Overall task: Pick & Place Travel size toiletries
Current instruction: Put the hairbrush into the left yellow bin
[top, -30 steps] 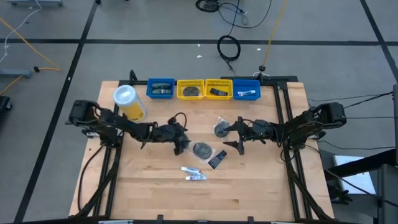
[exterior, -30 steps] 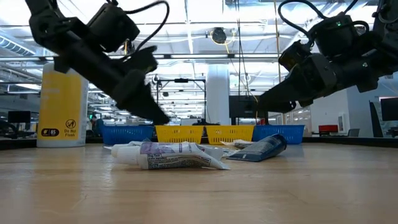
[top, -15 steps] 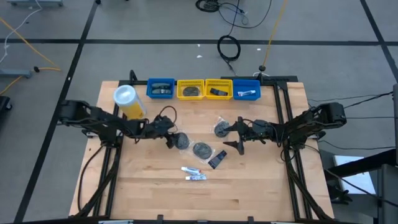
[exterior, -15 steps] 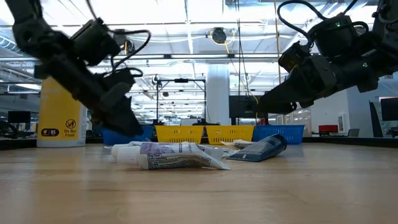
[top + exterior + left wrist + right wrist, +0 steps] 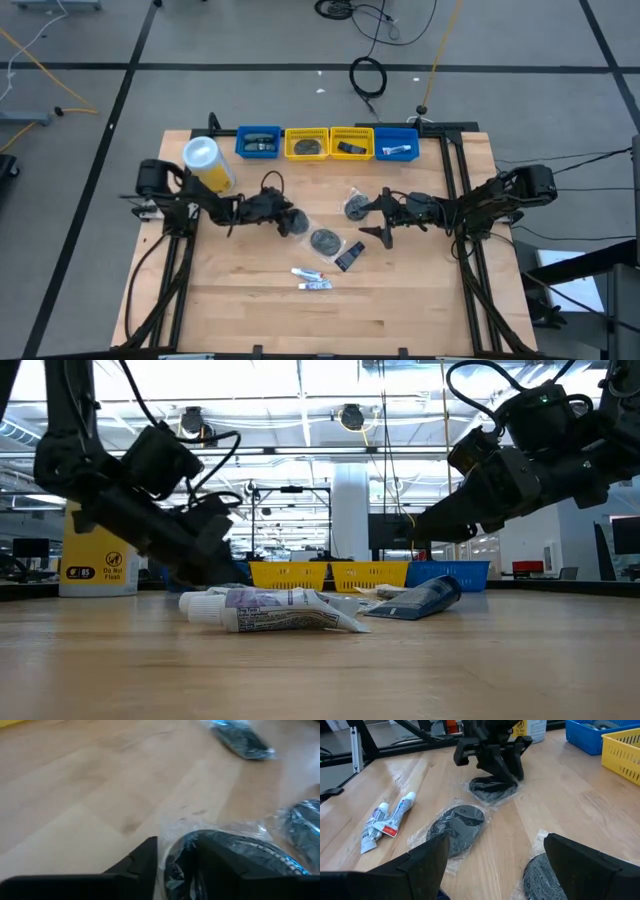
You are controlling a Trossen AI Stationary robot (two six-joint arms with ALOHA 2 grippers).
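My left gripper [image 5: 283, 217] is down at the table's middle, closing on a round grey disc in clear wrap [image 5: 297, 225]. It also shows in the right wrist view [image 5: 495, 765]. A second wrapped disc [image 5: 323, 240] lies flat just right of it, and a third [image 5: 355, 207] lies farther right. A dark sachet [image 5: 348, 257] and two thin white tubes [image 5: 312, 279] lie nearer the front. My right gripper [image 5: 386, 218] hangs open and empty right of the discs, above the table. My left gripper is closing on the left rim of the wrapped disc [image 5: 178, 862] with its two fingers. The fingers [image 5: 506, 766] come down on it slanting from the table's left. The disc [image 5: 492, 789] lies with its underside on the table.
Four small bins stand in a row at the far edge: blue [image 5: 259, 142], yellow [image 5: 307, 144], yellow [image 5: 351, 144], blue [image 5: 397, 144], each with items inside. A large yellow canister with a white lid [image 5: 207, 165] stands at the far left. Bare wood lies toward the near edge.
My left gripper has drawn back toward the table's left edge, then come back right and lower, down onto the wrapped disc. The disc has stayed on the table.
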